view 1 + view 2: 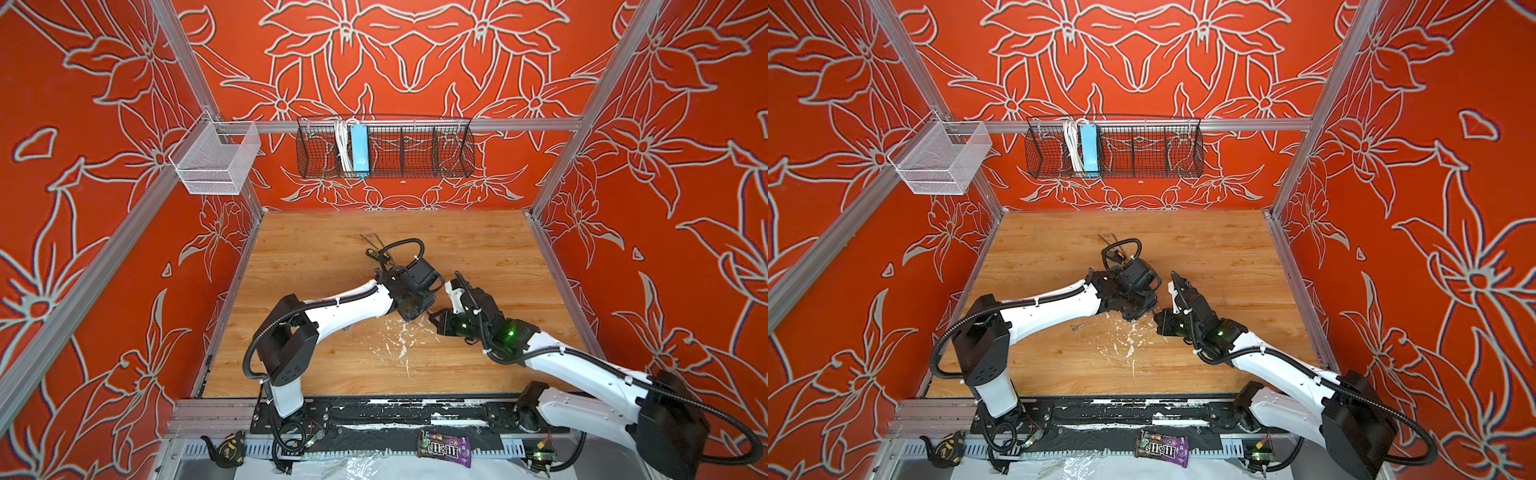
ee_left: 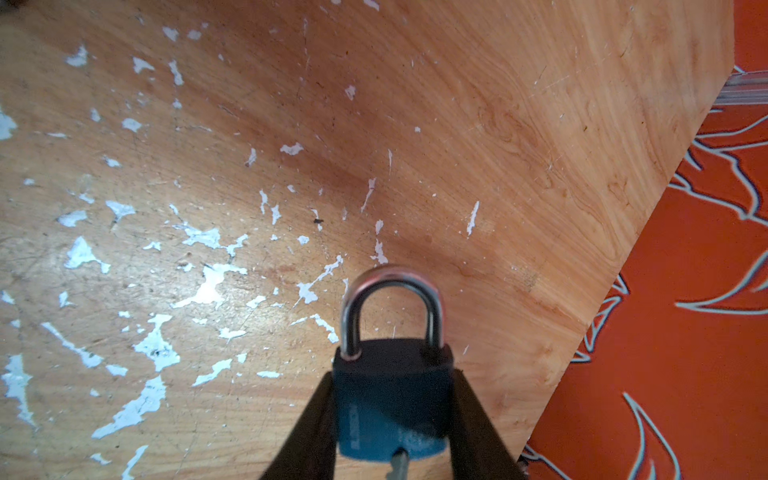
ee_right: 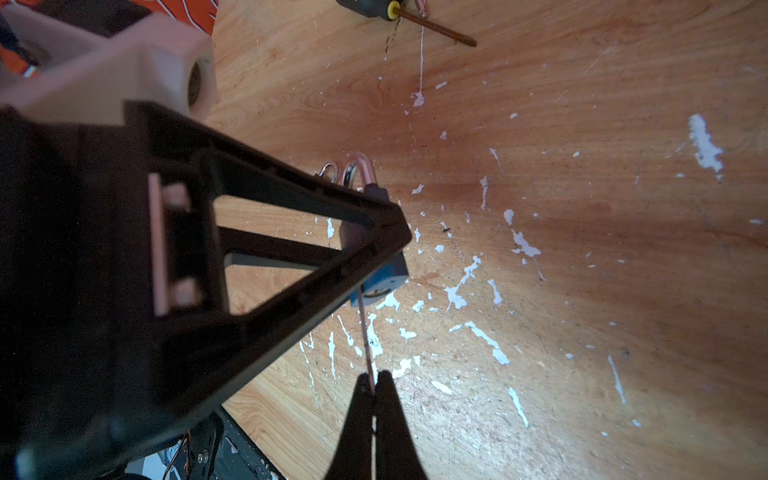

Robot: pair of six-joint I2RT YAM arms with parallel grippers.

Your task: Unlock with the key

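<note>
Left tool (image 2: pixel 392 380) grips padlock (image 2: pixel 390 409); right tool (image 3: pixel 375 380) pinches key (image 3: pixel 365 332); wire basket (image 1: pixel 453 149) holds power strip (image 1: pixel 359 149).

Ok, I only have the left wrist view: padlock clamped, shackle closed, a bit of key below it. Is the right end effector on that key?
Observer: Yes. In the right wrist view the right end effector is shut on the key, which runs into the base of the padlock.
Operator: Where on the table are we?
Observer: In both top views the left end effector meets the right one near the middle of the table.
Operator: Anything loose nearby?
Observer: A screwdriver lies flat on the table beyond the padlock, toward the back wall.
</note>
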